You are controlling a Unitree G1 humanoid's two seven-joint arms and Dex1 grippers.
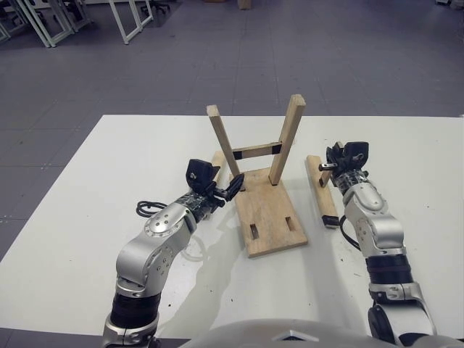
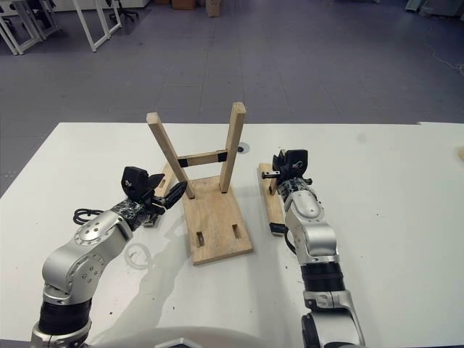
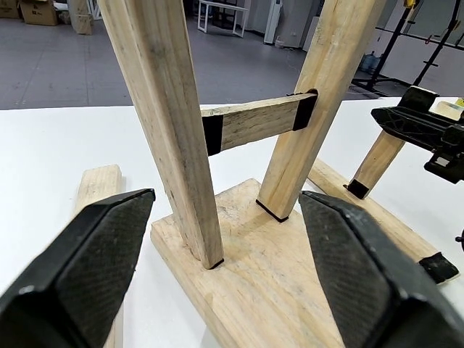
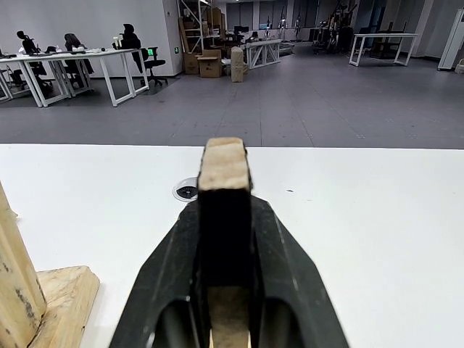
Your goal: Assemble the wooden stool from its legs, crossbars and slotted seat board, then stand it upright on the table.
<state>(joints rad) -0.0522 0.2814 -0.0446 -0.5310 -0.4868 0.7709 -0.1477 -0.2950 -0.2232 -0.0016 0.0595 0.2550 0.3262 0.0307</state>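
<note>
The white table (image 1: 87, 217) held the seat board (image 1: 270, 206), two legs (image 1: 287, 138) and a crossbar (image 1: 255, 151) standing at its far end. A loose leg (image 1: 322, 196) lay right of the board; the right gripper (image 1: 339, 165) was clamped on its upright second crossbar (image 4: 225, 163). The left gripper (image 1: 220, 185) gaped wide, empty, at the board's left edge, blocking the other loose leg (image 3: 98, 188).

the seat board (image 1: 267, 210) lies flat in the middle of the table (image 1: 94, 181). on its far end stand a left leg (image 1: 223, 145) and a right leg (image 1: 288, 138), with a crossbar (image 1: 255, 151) between them. the left hand (image 1: 227, 184) is just left of the board, spread wide. a loose leg (image 1: 321, 190) lies right of the board, and the right hand (image 1: 333, 165) clamps a short bar (image 4: 225, 163) at its far end. another stick (image 3: 98, 188) lies left of the board.
</note>
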